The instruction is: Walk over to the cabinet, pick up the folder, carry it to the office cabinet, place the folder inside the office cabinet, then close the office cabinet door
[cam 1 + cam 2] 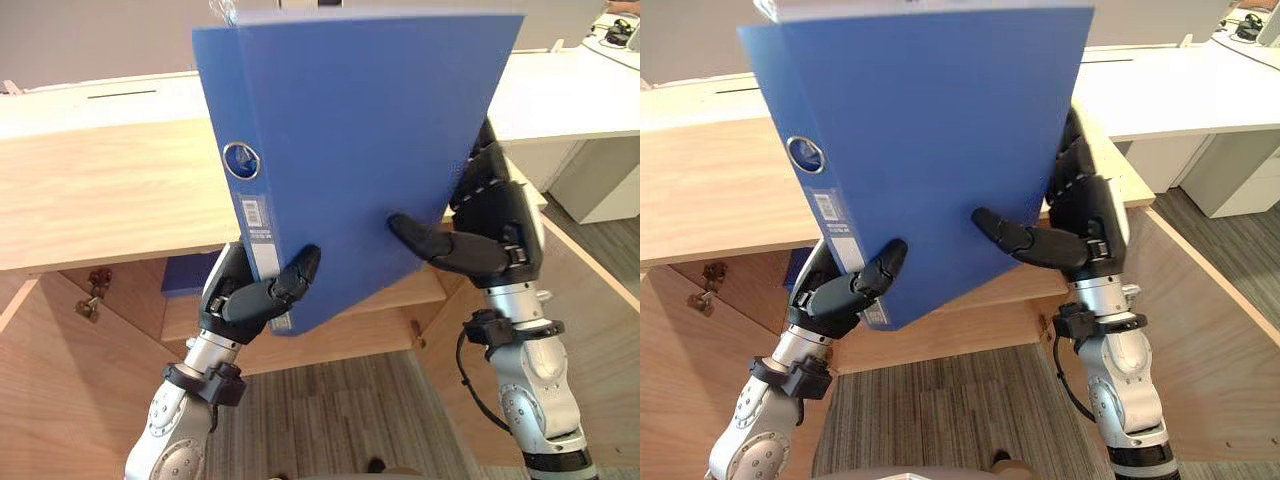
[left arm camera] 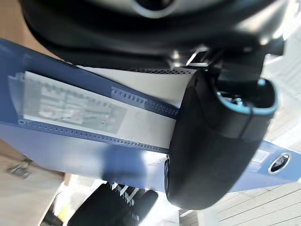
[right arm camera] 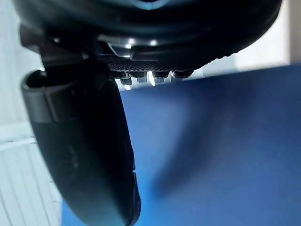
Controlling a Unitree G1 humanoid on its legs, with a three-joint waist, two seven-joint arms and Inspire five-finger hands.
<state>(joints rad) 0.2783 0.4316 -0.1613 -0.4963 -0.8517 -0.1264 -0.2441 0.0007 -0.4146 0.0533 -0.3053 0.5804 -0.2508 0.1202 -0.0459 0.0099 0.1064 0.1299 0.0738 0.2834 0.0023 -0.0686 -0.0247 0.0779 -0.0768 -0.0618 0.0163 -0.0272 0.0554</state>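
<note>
Folder (image 1: 370,130): blue cover, smooth, with a soft low sheen like plastic-coated board.
Spine ring (image 1: 241,160): shiny metal rim set into the folder's spine.
Spine label (image 1: 258,235): white printed paper, matt, below the ring; the left wrist view is blurred, but it seems to lie under a clear glossy sleeve.
Cabinet (image 1: 100,190): light wood grain, smooth and matt, behind the folder.
Desk (image 1: 570,95): white, smooth, faintly glossy, behind the folder.
Floor (image 1: 330,410): grey striped carpet, rough weave, below the folder.
Left hand (image 1: 240,300), right hand (image 1: 490,225): dark plastic, mostly matt, on the folder.
</note>
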